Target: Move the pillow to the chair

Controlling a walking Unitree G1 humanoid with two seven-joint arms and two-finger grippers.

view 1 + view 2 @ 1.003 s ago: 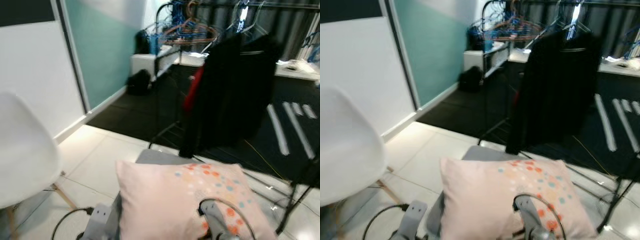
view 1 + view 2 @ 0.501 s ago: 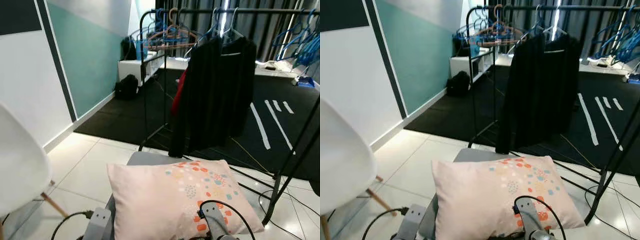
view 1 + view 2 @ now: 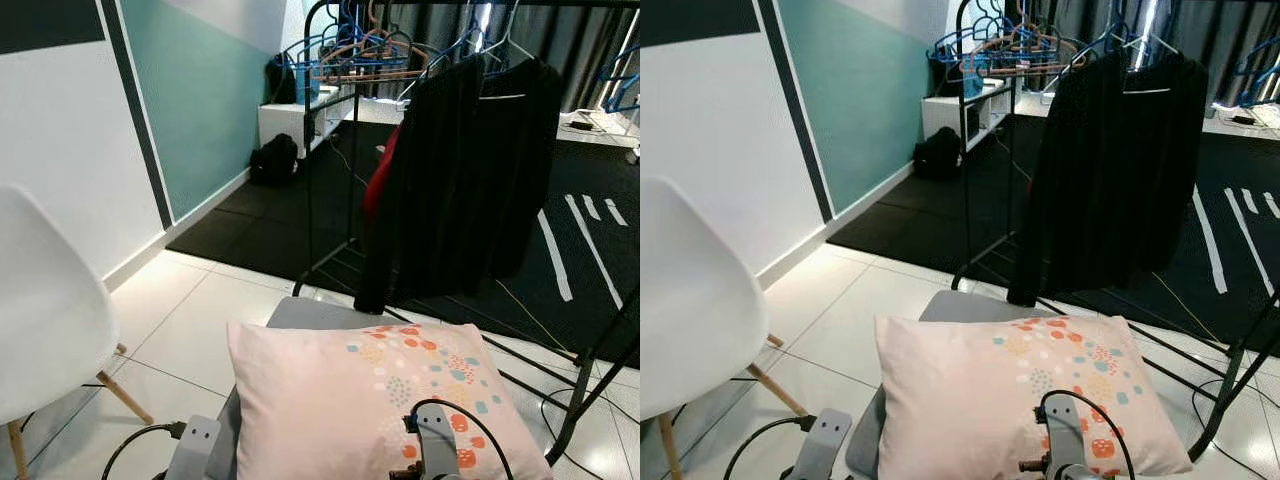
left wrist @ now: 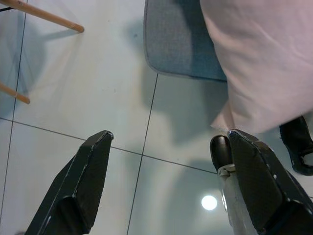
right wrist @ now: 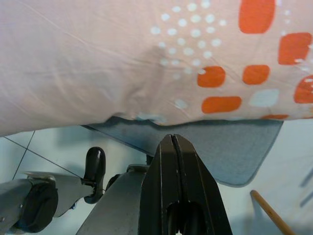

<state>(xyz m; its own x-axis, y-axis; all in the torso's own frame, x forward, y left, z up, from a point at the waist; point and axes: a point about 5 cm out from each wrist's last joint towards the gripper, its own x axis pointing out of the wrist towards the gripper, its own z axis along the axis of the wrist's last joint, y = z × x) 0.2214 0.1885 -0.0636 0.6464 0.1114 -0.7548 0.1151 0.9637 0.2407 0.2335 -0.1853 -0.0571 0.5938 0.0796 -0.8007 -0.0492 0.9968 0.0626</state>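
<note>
Chair (image 3: 45,330) sitting at far left, seat bare, so delivery not done. Left gripper (image 4: 168,161) hanging beside pillow (image 3: 370,410) corner, fingers spread wide, gripping nothing. Pillow is low and centre, resting on grey seat (image 3: 300,315). Right gripper (image 5: 176,161) in front of pillow, fingers pressed together, empty. I judge pickup, turn toward chair and placing remaining.
</note>
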